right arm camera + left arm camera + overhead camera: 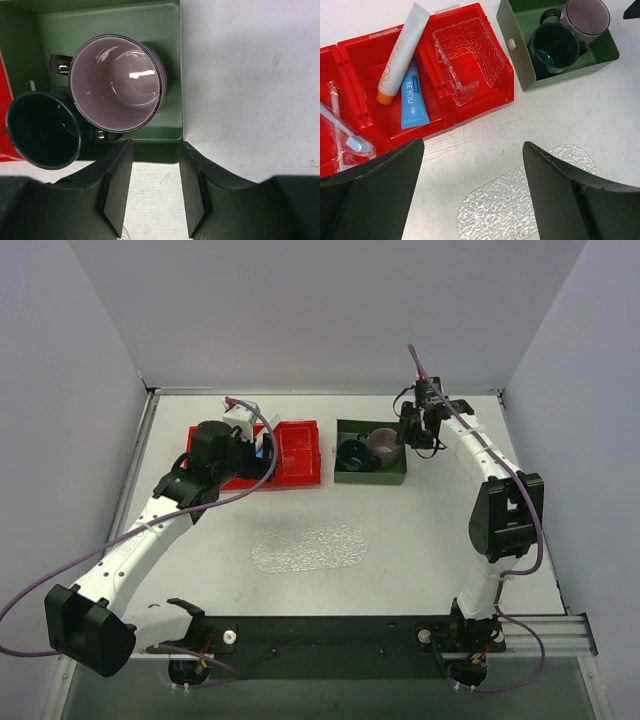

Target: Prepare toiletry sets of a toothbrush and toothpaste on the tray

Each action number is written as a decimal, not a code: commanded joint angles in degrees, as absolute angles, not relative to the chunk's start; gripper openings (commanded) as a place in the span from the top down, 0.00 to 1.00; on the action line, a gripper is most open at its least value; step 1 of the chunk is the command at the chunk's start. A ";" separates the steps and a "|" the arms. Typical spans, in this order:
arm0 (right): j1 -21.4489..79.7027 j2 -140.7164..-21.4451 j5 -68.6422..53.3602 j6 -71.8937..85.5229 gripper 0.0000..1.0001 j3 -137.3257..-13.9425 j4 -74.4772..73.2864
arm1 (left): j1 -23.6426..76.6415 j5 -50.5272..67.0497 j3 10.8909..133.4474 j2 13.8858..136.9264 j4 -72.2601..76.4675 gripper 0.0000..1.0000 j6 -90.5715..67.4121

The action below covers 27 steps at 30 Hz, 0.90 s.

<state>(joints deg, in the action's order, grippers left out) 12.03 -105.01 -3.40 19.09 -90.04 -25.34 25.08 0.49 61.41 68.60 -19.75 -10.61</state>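
Hovering left fingers point(380, 190) spread wide, empty; long white orange-capped toothpaste tube point(402, 50) lies ahead-left in middle compartment of red plastic bin point(435, 127), axis diagonal, cap nearest. Right fingers point(115, 190) apart, empty, farther off.

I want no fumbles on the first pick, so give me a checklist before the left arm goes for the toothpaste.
1. Left gripper open, empty: ok.
2. Toothpaste reachable in red bin's middle compartment: ok.
3. Toothbrush clear of it: ok, it's in the left compartment.
4. Tray bare: ok.
5. Right gripper out of the way, at the green bin: ok.
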 commanded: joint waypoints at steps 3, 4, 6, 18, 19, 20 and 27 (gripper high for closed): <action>12.04 -108.80 -2.99 20.83 0.64 -93.51 -26.98 | 25.22 2.81 61.35 68.29 -17.31 0.09 -9.84; 12.13 -109.59 -2.55 21.00 0.64 -93.60 -26.90 | 25.22 3.07 61.43 68.38 -17.40 0.09 -9.84; 12.04 -110.30 -1.94 21.27 0.64 -93.78 -26.81 | 25.23 2.99 61.35 68.47 -17.40 0.09 -9.84; 10.99 -113.82 -2.73 26.19 0.73 -94.66 -23.73 | 25.22 3.25 61.35 68.82 -17.58 0.09 -9.84; 11.07 -114.25 -2.72 26.54 0.73 -94.83 -23.30 | 25.22 3.43 61.35 68.91 -17.58 0.09 -9.84; 10.99 -114.43 -2.55 26.80 0.73 -94.83 -23.12 | 25.22 3.43 61.35 68.91 -17.58 0.09 -9.84; 11.07 -115.75 -2.37 28.30 0.74 -94.83 -22.50 | 25.22 3.43 61.43 69.08 -17.58 0.09 -9.84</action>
